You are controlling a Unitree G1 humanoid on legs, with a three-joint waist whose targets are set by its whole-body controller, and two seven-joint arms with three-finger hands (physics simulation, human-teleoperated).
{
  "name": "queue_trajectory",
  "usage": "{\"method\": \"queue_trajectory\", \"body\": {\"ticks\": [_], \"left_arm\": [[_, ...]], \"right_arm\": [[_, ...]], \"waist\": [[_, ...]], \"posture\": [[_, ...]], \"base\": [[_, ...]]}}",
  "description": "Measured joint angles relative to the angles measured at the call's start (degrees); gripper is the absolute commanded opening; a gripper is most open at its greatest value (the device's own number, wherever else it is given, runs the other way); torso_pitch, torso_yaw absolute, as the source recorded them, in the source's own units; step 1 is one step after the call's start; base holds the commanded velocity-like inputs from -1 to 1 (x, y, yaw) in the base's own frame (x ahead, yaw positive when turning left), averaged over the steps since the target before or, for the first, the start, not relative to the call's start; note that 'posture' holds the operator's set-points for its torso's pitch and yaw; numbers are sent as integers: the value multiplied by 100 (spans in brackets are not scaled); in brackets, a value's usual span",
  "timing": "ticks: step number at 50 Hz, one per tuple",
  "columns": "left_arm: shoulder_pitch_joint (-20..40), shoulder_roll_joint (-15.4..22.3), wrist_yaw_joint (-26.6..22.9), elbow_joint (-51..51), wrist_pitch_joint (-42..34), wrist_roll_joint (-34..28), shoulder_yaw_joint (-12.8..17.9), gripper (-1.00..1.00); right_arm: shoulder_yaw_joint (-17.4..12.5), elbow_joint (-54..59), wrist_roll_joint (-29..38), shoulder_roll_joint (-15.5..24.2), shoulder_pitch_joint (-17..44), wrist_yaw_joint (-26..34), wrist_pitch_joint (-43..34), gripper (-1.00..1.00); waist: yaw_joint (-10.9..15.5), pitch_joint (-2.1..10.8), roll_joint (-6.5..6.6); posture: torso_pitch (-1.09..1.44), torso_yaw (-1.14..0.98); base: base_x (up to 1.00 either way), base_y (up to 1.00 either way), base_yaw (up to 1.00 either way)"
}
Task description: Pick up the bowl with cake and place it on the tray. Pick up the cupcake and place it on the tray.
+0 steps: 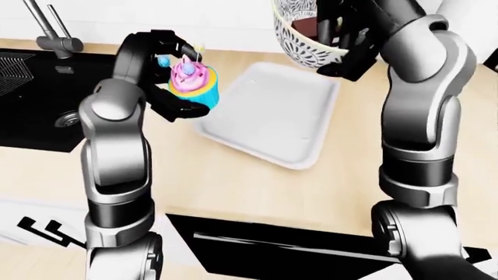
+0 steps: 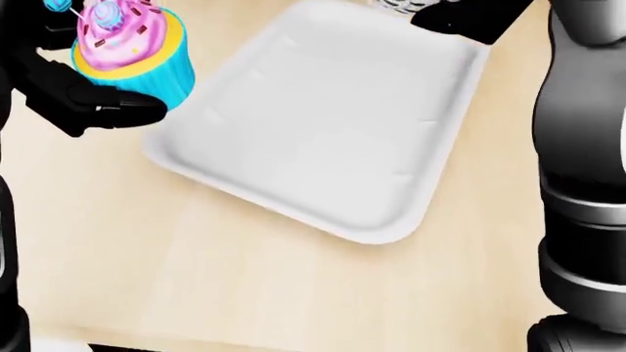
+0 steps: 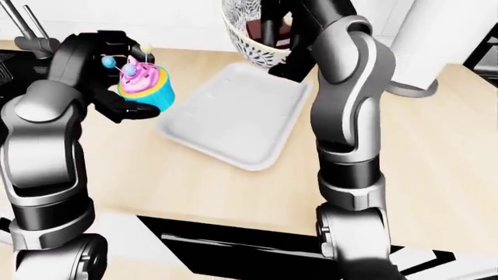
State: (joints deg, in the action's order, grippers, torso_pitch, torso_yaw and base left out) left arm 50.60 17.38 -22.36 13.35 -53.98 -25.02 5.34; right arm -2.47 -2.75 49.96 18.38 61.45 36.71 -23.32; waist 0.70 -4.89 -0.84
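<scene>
The white tray (image 2: 323, 125) lies flat on the pale wooden counter (image 2: 196, 279), with nothing resting on it. All positions below are given relative to this tray.

The left hand (image 1: 159, 73) is clenched around the cupcake (image 2: 127, 51), holding it in the air above the counter just beside the tray's left edge in the head view. The cupcake has a blue wrapper, pink frosting with sprinkles, and small blue balls on sticks on top; it sits roughly upright in the grasp.

The right hand (image 1: 350, 41) grips the bowl (image 1: 299, 38), a white bowl with a dark leaf pattern, raised above the tray's top edge in the left-eye view. The bowl is tilted, and a dark brown piece of cake (image 3: 261, 29) shows inside it in the right-eye view.

To the left of the tray, well apart, a black sink (image 1: 39, 99) with a faucet (image 1: 51, 32) is set into the counter.
</scene>
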Motion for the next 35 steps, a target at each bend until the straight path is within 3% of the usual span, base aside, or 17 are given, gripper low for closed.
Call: {"method": "queue_trajectory", "body": {"ticks": [16,35], "left_arm": [[-95,-64,122,-132,189,90,-21,-100],[-249,-53,210,-126,290,182,20,-100]], "right_arm": [[126,1787,135,-294,174,-1223,935,-100],[225,3097,184,-508,746,-2009,1360,-100]], "waist": [[-18,46,45],[-75,86,95]], "posture": [[0,0],[0,0]], "base": [[0,0,0],[0,0,0]]}}
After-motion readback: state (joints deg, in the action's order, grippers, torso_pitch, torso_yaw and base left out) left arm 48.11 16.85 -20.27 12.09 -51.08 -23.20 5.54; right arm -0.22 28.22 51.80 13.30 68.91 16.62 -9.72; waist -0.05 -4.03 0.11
